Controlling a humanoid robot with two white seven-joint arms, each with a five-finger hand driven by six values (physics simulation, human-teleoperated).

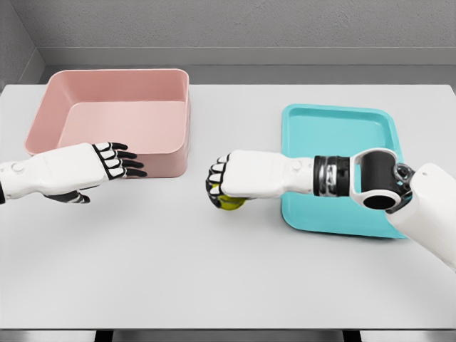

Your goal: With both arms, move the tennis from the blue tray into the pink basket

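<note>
Handover stage, as judged from the layout. The right hand [229, 187] reaches leftward past the edge of the blue tray [340, 128], fingers curled down over the tennis ball [229, 202], which shows as a yellow-green patch beneath the palm (whether it rests on the table [228, 278] or is lifted clear cannot be told). The ball thus lies between tray and pink basket [114, 117], off both. The left hand [117, 162] waits just in front of the basket's near wall, fingers extended and spread, holding nothing; this posture suggests it is placed to receive the ball, since the basket stands on the left hand's side of the table.
</note>
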